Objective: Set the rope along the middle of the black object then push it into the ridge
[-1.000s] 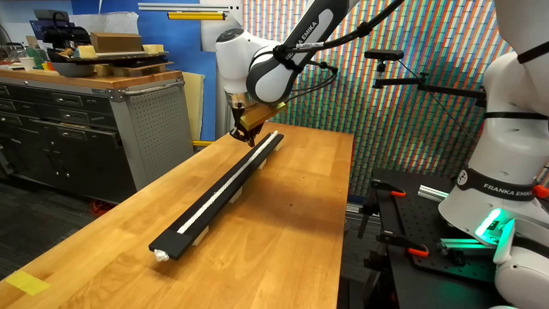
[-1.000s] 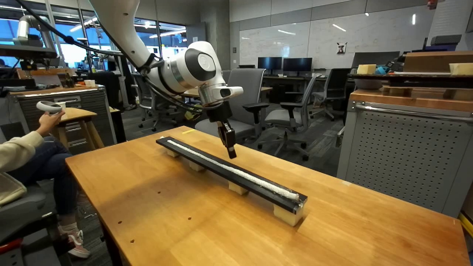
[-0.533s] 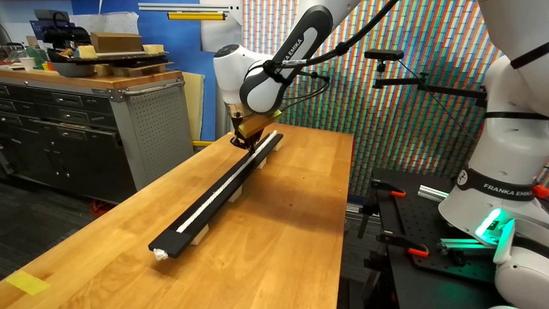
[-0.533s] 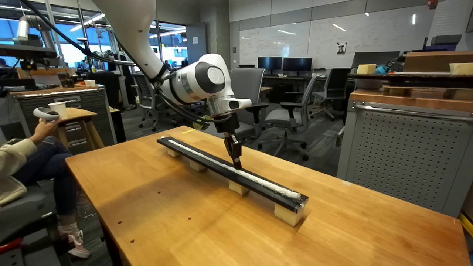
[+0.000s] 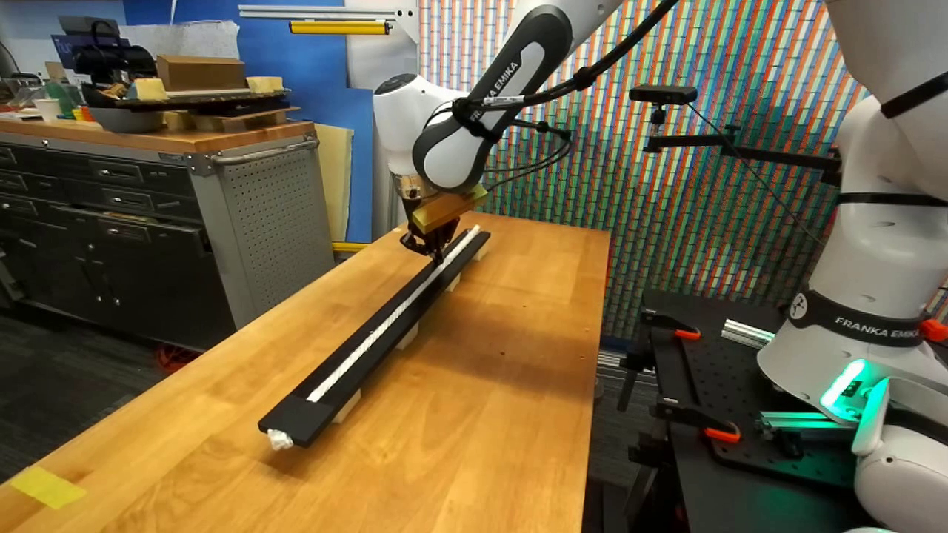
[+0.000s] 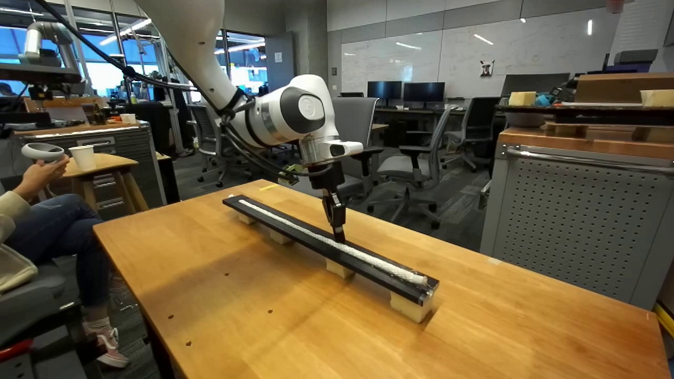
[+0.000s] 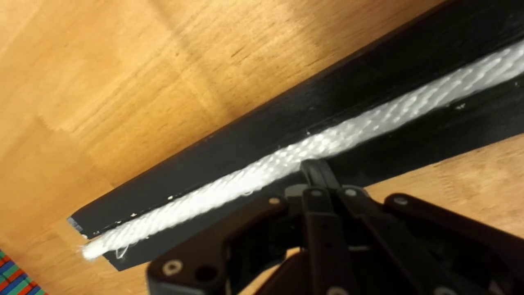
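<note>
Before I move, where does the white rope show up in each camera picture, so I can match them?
In an exterior view, the rope slants up from lower left of centre to just above mid-picture.
In an exterior view, the rope slants down rightward through the lower half.
In the wrist view, the rope crosses diagonally, from lower left to the right edge.
Shared landmark: the black bar, with the rope along its middle.

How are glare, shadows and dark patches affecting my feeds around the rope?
Wrist view: the rope looks brightest and loses weave detail toward its frayed end, while the gripper is mostly near-black; in both exterior views, a soft shadow lies on the table beside the black bar; in an exterior view, light streaks glare off the background whiteboard.
</note>
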Tool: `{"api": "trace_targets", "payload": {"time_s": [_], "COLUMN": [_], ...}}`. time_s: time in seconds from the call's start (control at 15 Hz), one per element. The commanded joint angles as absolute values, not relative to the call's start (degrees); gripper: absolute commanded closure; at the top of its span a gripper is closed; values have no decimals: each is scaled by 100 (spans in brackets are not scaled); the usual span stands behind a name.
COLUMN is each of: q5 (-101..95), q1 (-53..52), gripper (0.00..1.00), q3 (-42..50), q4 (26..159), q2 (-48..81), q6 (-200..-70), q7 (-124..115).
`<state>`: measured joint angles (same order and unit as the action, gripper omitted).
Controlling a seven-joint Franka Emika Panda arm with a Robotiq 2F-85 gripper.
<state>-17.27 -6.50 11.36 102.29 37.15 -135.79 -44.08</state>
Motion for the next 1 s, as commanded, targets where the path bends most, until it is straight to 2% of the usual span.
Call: {"api": "trace_targets", "payload": {"time_s": [0.0,0.67,0.93], "q5": [-1721,-1645,-1291], "q1": [-711,-718,-491], "gripper": [100,100,100], "q3": [1325,1214,988], "q4": [10500,10905,10734], "q2": [3497,2950,3182], "q6": [-13663,-13770,-13970], "q7": [-4565,-4688,-4456]}}
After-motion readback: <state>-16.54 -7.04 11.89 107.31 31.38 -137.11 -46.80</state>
